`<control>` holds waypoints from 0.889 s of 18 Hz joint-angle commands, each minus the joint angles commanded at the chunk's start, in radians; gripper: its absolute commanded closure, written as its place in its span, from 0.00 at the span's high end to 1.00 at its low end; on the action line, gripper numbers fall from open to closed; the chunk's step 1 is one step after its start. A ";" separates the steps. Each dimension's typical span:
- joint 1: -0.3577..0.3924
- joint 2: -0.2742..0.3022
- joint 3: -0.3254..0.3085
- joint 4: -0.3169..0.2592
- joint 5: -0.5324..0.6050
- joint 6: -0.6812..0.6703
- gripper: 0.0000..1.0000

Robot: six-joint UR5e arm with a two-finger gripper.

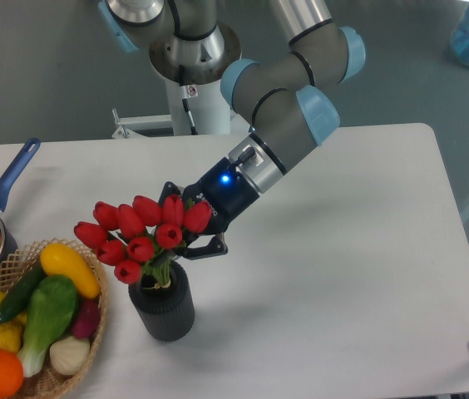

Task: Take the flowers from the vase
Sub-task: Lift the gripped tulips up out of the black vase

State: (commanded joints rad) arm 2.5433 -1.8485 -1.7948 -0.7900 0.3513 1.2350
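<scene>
The flowers (139, 234), a bunch of red tulip buds with green stems, stand in the small dark grey ribbed vase (165, 306) at the front left of the white table (343, 249). The bunch leans to the left above the vase. My gripper (191, 219) reaches in from the upper right, level with the buds. It is nearly closed: one dark finger (168, 190) shows behind the top of the bunch and the other (214, 246) just right of the stems. The buds hide most of the space between the fingers.
A wicker basket (93, 332) of colourful vegetables and fruit sits left of the vase at the table's front left corner. A blue-handled saucepan (6, 187) lies at the left edge. The arm's base (193, 58) stands behind the table.
</scene>
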 joint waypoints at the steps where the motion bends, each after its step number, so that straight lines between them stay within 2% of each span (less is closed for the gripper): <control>1: 0.000 0.008 0.002 0.000 0.000 -0.017 0.22; 7: -0.003 0.052 0.046 0.000 0.000 -0.152 0.22; 11: 0.002 0.106 0.044 0.000 0.000 -0.241 0.22; 16: 0.005 0.130 0.044 0.000 0.000 -0.261 0.22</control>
State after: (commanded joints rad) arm 2.5479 -1.7181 -1.7503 -0.7900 0.3513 0.9741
